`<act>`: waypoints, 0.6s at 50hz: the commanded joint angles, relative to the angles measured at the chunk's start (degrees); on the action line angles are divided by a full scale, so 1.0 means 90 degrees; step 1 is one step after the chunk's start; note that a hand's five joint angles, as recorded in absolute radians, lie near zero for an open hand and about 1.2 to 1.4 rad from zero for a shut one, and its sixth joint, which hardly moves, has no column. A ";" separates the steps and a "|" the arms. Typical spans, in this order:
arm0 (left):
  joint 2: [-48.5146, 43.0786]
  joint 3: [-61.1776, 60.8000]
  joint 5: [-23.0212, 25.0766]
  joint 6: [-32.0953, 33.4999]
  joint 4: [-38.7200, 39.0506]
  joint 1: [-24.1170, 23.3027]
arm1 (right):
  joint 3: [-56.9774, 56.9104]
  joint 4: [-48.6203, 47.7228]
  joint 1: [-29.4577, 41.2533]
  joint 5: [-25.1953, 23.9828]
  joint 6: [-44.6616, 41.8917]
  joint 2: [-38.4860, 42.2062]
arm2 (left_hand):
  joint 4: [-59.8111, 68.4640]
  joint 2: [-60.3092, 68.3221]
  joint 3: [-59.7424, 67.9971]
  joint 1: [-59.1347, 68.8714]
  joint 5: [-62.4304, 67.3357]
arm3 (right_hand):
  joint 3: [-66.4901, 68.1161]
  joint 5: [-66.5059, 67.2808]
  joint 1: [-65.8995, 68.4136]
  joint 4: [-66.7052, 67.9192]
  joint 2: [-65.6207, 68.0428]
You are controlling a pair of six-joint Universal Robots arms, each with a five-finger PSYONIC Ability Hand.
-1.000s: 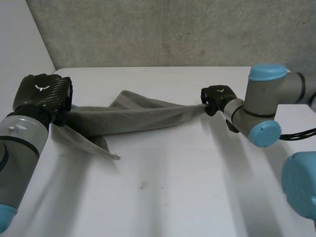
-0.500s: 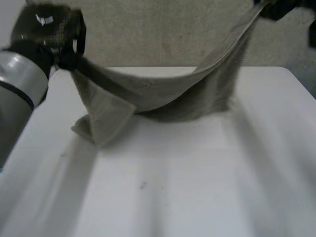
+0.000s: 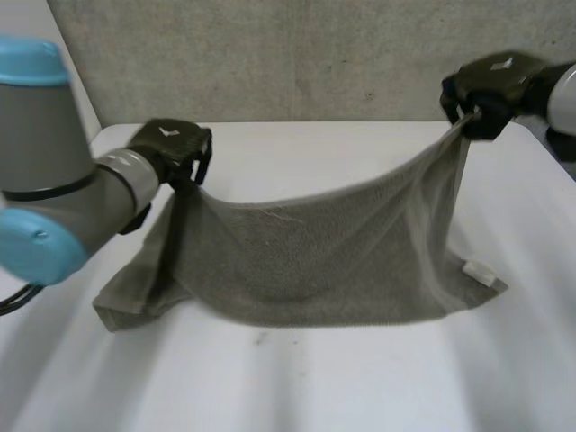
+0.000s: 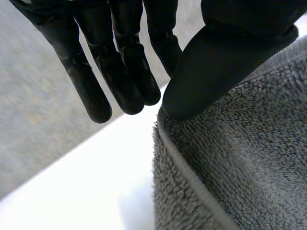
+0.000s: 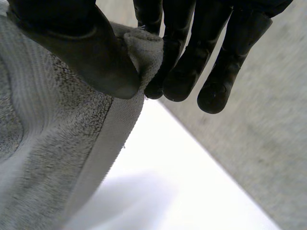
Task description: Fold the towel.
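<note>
A grey towel [image 3: 306, 261] hangs spread between my two hands above the white table [image 3: 297, 378], its lower edge sagging onto the tabletop. My left hand [image 3: 171, 151] pinches one upper corner; in the left wrist view the thumb [image 4: 216, 62] presses the towel [image 4: 240, 163] against the fingers [image 4: 120, 67]. Higher up, my right hand [image 3: 486, 90] holds the other upper corner. In the right wrist view the thumb [image 5: 81, 48] and fingers [image 5: 192, 57] pinch the towel's hemmed corner [image 5: 144, 50].
A grey wall [image 3: 297, 54] runs behind the table's far edge. Bare tabletop lies in front of the towel. My left arm [image 3: 54, 207] reaches in over the table's left side.
Both hands have swung the bunched towel up off the table and brought it down nearer, so it now hangs spread wide. The left hand came lower; the right hand went higher.
</note>
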 commanded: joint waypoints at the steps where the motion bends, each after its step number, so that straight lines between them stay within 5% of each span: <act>1: -0.1429 0.1784 0.0103 0.0033 0.0094 0.0023 | -0.1017 -0.0705 0.0351 0.0752 0.0035 0.1212 | 0.1136 0.1138 0.1143 0.1319 0.1212 | 0.0401 0.0425 0.0444 0.0361 0.0450; 9: -0.1595 0.4565 0.0064 -0.0045 0.0980 0.0072 | -0.3144 -0.2636 0.0487 0.1640 0.1526 0.1360 | 0.1136 0.1138 0.1143 0.1319 0.1212 | 0.0401 0.0425 0.0444 0.0361 0.0450; 16: -0.1186 0.4900 0.0073 -0.0094 0.1227 0.0072 | -0.3166 -0.3011 0.0478 0.1632 0.1841 0.0940 | 0.1136 0.1138 0.1143 0.1319 0.1212 | 0.0401 0.0425 0.0444 0.0361 0.0450; 21: -0.1009 0.4285 0.0093 -0.0465 0.0513 0.0091 | -0.2560 -0.2395 0.0468 0.1455 0.1773 0.0812 | 0.1136 0.1138 0.1143 0.1319 0.1212 | 0.0401 0.0425 0.0444 0.0361 0.0450; 30: -0.0394 0.0779 0.0161 -0.0661 -0.0082 0.0218 | -0.0299 -0.0756 0.0390 0.0832 0.0360 0.0724 | 0.1136 0.1138 0.1143 0.1319 0.1212 | 0.0401 0.0425 0.0444 0.0361 0.0450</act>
